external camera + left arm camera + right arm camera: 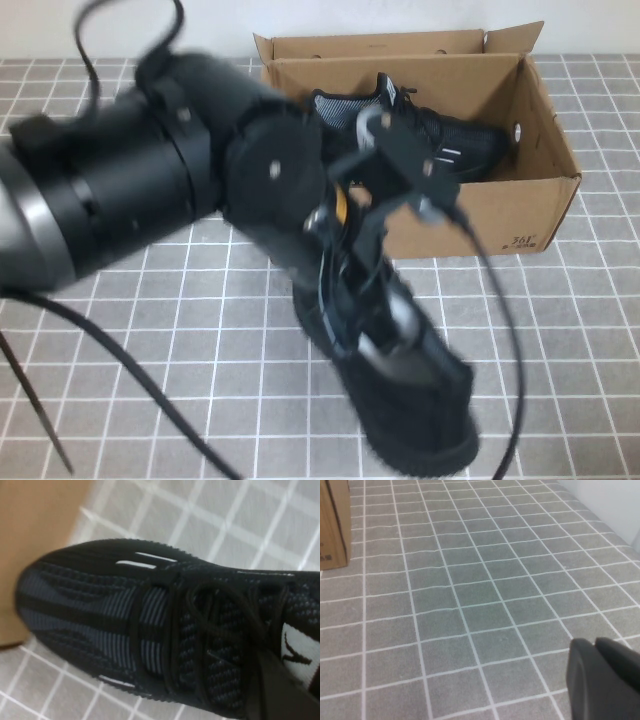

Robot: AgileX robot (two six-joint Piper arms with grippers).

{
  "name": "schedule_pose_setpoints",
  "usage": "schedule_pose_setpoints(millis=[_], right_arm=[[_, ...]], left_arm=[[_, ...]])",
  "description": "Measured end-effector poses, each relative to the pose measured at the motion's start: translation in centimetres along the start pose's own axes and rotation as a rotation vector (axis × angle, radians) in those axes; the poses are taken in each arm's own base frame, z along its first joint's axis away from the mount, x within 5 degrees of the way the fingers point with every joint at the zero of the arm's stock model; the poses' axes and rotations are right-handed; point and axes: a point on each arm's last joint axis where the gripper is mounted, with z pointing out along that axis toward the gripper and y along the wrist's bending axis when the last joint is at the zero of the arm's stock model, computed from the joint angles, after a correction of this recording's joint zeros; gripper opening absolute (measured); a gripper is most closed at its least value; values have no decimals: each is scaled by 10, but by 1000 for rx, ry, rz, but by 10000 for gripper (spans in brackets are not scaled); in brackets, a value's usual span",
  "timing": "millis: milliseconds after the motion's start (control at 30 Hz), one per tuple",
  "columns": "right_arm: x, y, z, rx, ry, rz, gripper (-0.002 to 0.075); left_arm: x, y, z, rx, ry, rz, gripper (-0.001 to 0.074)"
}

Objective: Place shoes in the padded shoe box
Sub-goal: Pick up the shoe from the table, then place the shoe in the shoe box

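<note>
Two black mesh sneakers are in sight. One shoe (440, 140) lies inside the padded shoe box (480, 215), along its back wall, its white side stripes facing the front. The box sits at the far side of the tiled bench (150, 350) with its flaps upright.

The second shoe (415, 400) is in front of the box, apart from it, nearer the robot. In the high view the left arm (150, 190) comes in from the left edge, bulky and close to the camera, then bends at the wrist and points steeply downward so that the left end effector (375, 330) reaches into the collar of this shoe. Its fingers are buried in the dark shoe opening, clamped on the shoe. Whether the sole touches the bench is unclear.

The left wrist view looks along the top of that second shoe (150, 630): black laces, ribbed mesh toe, short white stripes on both sides and a white tongue tab at the edge. A brown wall of the box (35, 540) shows just beyond the toe.

The right end effector (602, 680) appears only as a dark finger at a corner of the right wrist view, low above bare grey tiles, well away from the shoes; a corner of the box (335, 525) shows at the far edge. Its state cannot be told.
</note>
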Motion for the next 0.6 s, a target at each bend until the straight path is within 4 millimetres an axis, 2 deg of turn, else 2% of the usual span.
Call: schedule_pose_setpoints(millis=[400,500,600], right_arm=[[0,0,0,0,0,0,-8],[0,0,0,0,0,0,-8],[0,0,0,0,0,0,-8]], left_arm=[[-47,12,-70,-24,-261,-318,19],[-54,16,-79,-45,-336,-416,18],[-59,22,-79,-82,-401,-506,18]])
